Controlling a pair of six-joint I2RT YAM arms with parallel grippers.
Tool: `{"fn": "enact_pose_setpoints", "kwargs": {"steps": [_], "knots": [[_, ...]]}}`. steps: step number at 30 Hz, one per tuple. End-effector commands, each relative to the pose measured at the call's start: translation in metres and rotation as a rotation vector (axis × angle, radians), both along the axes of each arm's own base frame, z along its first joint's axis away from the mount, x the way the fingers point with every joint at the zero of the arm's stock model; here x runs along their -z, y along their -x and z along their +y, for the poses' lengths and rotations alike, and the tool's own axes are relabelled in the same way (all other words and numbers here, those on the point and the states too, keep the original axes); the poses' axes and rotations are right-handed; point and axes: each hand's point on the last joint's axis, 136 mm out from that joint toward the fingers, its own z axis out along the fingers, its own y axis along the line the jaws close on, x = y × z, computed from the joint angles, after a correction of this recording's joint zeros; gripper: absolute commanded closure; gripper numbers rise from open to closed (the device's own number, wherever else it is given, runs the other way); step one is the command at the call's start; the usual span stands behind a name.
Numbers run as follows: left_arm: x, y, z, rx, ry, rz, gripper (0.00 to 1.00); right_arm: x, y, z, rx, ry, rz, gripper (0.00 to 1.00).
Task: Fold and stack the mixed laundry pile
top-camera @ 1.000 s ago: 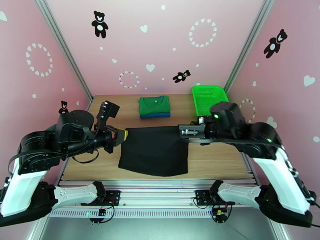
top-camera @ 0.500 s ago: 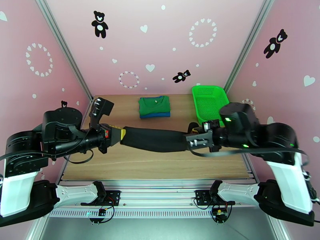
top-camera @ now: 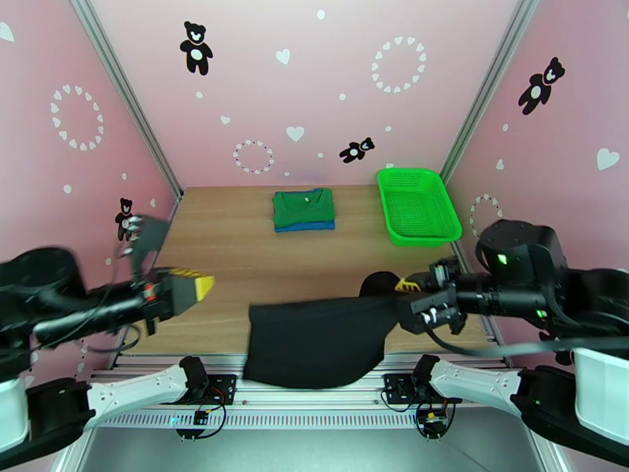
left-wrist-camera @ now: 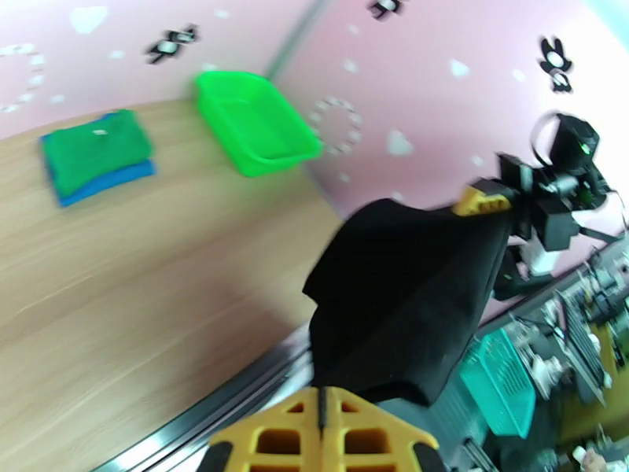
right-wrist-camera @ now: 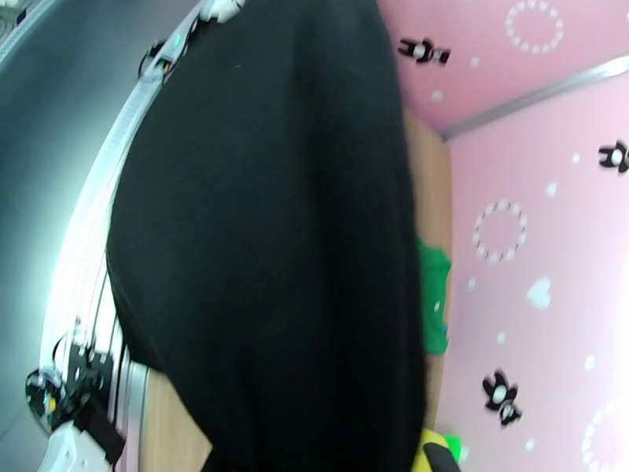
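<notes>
Right gripper (top-camera: 402,290) clamps the black garment (top-camera: 314,344), which sags over the near edge of the table (top-camera: 236,253); left gripper (top-camera: 196,285) shut, apparently empty. We fear one-corner support lets it bunch or slide off.

I've got the loose garment (top-camera: 314,344) hanging from my right gripper (top-camera: 402,291), which pinches its right corner, at the near edge of the table (top-camera: 220,253), right of centre. The cloth's lower part drops past that edge. My left gripper (top-camera: 195,285) is well off to the left of it, apart from the cloth, jaws together on nothing. At the far middle lies the folded stack (top-camera: 303,210), upper garment (top-camera: 303,203) on lower garment (top-camera: 308,226). The basket (top-camera: 415,204) stands near the stack's right, in the far right corner.
</notes>
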Motion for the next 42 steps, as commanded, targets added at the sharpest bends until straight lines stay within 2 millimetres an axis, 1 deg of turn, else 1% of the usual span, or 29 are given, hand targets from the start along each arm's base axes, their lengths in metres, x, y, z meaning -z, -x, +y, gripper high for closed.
{"fn": "enact_pose_setpoints", "kwargs": {"steps": [1,2,4,6,7,9,10,11,12,14,16,18,20,22,24,27,30,32,35,37,39,41,42], "knots": [[0.040,-0.034,0.018,-0.211,-0.181,0.031,1.00,0.058,-0.019,-0.012,0.077,0.295,0.111,1.00],[0.048,-0.043,0.020,-0.255,-0.216,0.030,1.00,0.068,-0.030,-0.005,0.085,0.339,0.127,1.00],[0.062,-0.057,0.015,-0.302,-0.261,0.028,1.00,0.084,-0.053,0.014,0.093,0.366,0.162,1.00],[0.075,-0.068,-0.003,-0.287,-0.276,0.031,1.00,0.098,-0.076,0.034,0.101,0.355,0.201,1.00],[0.081,-0.072,-0.016,-0.259,-0.280,0.035,0.94,0.106,-0.084,0.040,0.103,0.362,0.215,1.00],[0.097,-0.075,-0.050,-0.142,-0.293,0.044,0.62,0.122,-0.097,0.048,0.105,0.395,0.250,1.00],[0.105,-0.074,-0.066,-0.071,-0.301,0.044,0.49,0.128,-0.102,0.049,0.110,0.409,0.265,1.00],[0.118,-0.071,-0.086,0.021,-0.315,0.055,0.40,0.132,-0.106,0.049,0.114,0.421,0.276,1.00],[0.131,-0.068,-0.101,0.100,-0.337,0.070,0.34,0.135,-0.109,0.049,0.116,0.429,0.281,1.00],[0.158,-0.067,-0.126,0.215,-0.388,0.103,0.29,0.137,-0.114,0.048,0.125,0.432,0.286,1.00],[0.186,-0.068,-0.145,0.308,-0.439,0.116,0.26,0.137,-0.117,0.046,0.132,0.428,0.281,1.00],[0.213,-0.074,-0.163,0.382,-0.469,0.080,0.23,0.134,-0.117,0.044,0.133,0.417,0.271,1.00],[0.234,-0.082,-0.176,0.420,-0.476,0.010,0.20,0.131,-0.117,0.042,0.136,0.404,0.259,1.00],[0.249,-0.092,-0.186,0.434,-0.465,-0.075,0.16,0.131,-0.116,0.039,0.141,0.398,0.252,1.00],[0.260,-0.099,-0.195,0.451,-0.450,-0.146,0.15,0.131,-0.115,0.036,0.147,0.394,0.250,1.00],[0.275,-0.096,-0.214,0.546,-0.415,-0.186,0.15,0.132,-0.112,0.033,0.150,0.391,0.249,1.00],[0.286,-0.093,-0.232,0.634,-0.389,-0.209,0.17,0.131,-0.109,0.032,0.146,0.381,0.249,1.00],[0.296,-0.098,-0.241,0.663,-0.389,-0.272,0.17,0.130,-0.106,0.031,0.143,0.372,0.247,1.00],[0.308,-0.107,-0.247,0.684,-0.410,-0.396,0.16,0.130,-0.102,0.029,0.139,0.363,0.243,1.00],[0.311,-0.107,-0.249,0.726,-0.405,-0.447,0.16,0.130,-0.100,0.028,0.137,0.359,0.245,1.00],[0.315,-0.100,-0.247,0.819,-0.386,-0.463,0.16,0.131,-0.099,0.028,0.133,0.353,0.242,1.00],[0.319,-0.078,-0.243,0.981,-0.340,-0.470,0.16,0.131,-0.097,0.028,0.132,0.346,0.243,1.00],[0.321,-0.070,-0.241,1.042,-0.322,-0.468,0.16,0.131,-0.097,0.028,0.131,0.343,0.241,1.00]]}}
